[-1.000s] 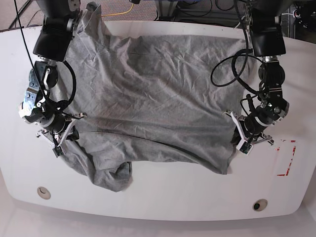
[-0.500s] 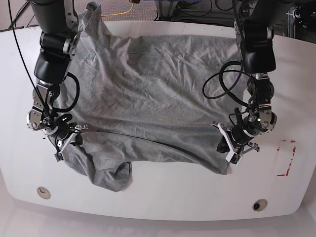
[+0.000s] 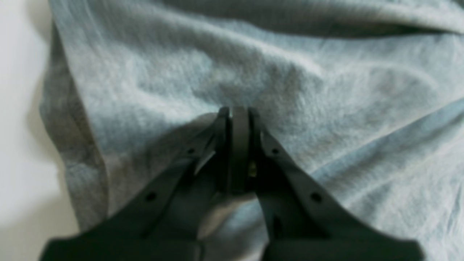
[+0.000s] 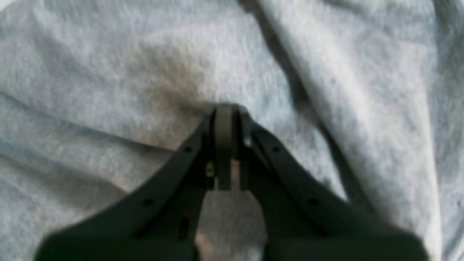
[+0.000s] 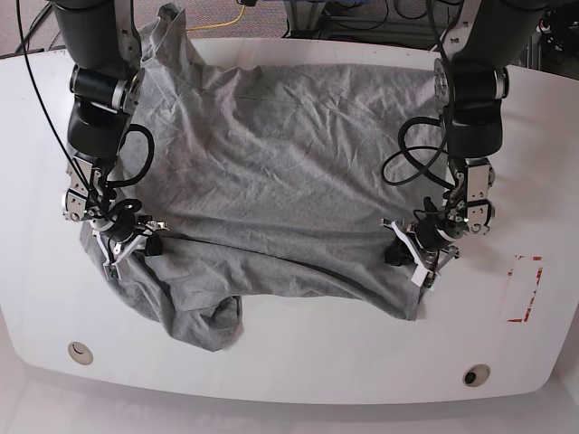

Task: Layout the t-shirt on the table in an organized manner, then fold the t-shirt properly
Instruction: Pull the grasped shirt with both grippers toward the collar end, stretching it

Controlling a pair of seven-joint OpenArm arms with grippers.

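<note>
On the left of the base view, the right gripper [image 5: 136,242] has its jaws pressed together near the side edge of the t-shirt [image 5: 280,181], resting empty on the grey cloth. The shirt lies spread over most of the tabletop [image 5: 298,362], wrinkled, with a bunched lump at its near left corner. Across on the right, the left gripper [image 5: 409,258] is likewise shut and empty, pressing on the cloth near the opposite side edge. This looks like the laying-out step, both arms pressing to flatten the cloth. Next, I judge, the two should draw apart evenly to tauten the fabric, then smooth the bunched corner before any fold.
</note>
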